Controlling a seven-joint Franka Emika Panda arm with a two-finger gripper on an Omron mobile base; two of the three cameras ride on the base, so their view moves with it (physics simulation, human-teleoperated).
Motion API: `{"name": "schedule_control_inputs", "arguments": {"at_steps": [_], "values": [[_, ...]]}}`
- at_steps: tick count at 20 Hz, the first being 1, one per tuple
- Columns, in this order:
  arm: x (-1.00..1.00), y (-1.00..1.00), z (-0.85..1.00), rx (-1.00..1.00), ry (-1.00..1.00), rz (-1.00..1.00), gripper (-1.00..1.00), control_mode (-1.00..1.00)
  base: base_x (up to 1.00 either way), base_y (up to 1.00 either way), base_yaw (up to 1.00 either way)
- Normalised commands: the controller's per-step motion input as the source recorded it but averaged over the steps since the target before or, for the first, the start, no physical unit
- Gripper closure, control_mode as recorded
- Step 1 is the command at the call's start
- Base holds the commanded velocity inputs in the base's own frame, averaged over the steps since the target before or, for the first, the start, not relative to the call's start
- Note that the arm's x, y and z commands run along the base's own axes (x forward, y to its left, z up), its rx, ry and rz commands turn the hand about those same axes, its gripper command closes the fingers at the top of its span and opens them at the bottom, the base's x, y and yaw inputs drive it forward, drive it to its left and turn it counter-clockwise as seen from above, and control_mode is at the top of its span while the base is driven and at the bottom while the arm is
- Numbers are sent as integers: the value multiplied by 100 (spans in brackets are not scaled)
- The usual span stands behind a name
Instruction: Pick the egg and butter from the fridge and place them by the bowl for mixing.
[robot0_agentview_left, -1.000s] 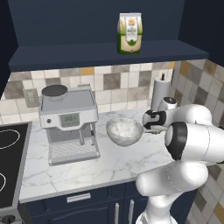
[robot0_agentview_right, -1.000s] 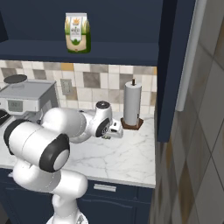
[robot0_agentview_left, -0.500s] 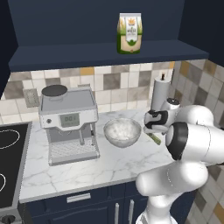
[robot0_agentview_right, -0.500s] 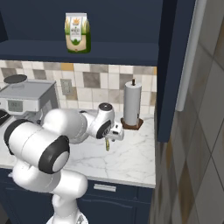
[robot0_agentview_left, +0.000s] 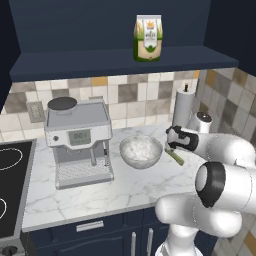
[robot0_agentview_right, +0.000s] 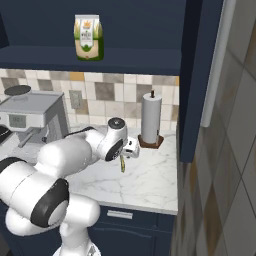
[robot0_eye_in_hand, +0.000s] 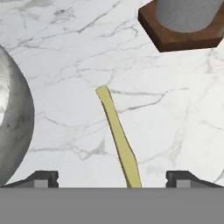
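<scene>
The jaws stand wide apart, with nothing clamped between them: in the hand view the two dark fingertips (robot0_eye_in_hand: 43, 178) sit at the far left and far right of the lower edge, and the butter (robot0_eye_in_hand: 118, 136) runs between them without touching either. The gripper (robot0_agentview_left: 176, 148) hangs just above the marble counter (robot0_agentview_left: 125, 187), immediately to the right of the bowl (robot0_agentview_left: 141, 151). The butter is a thin yellow-green stick; in the left base view it lies flat on the counter by the gripper, and in the right base view it lies flat on the counter below the hand. The bowl stands near the middle of the counter, its grey outer wall showing at the left edge of the hand view, near the butter but apart from it. Behind the gripper, toward the back right corner of the counter, a paper towel roll (robot0_agentview_right: 151, 118) stands upright on a dark wooden base (robot0_eye_in_hand: 183, 35). A coffee machine (robot0_agentview_left: 79, 140) occupies the left part of the counter, left of the bowl, with a black cooktop (robot0_agentview_left: 12, 190) beyond the counter's left edge. A green-and-cream carton (robot0_agentview_left: 148, 37) stands upright on the dark navy shelf (robot0_agentview_left: 120, 64) above the tiled backsplash.
</scene>
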Motion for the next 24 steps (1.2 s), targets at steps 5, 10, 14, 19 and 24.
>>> {"name": "schedule_control_inputs", "arguments": {"at_steps": [5,10,14,19,24], "values": [[-43,21,36,0,-6,0,-100,-100,0,0,0],[-46,11,45,-3,0,-2,-100,-100,0,0,0],[-46,7,39,-2,-5,0,-100,-100,0,0,0],[-49,4,37,-1,-11,0,-100,-100,0,0,0],[-51,7,39,0,-10,0,-100,-100,0,0,0]]}}
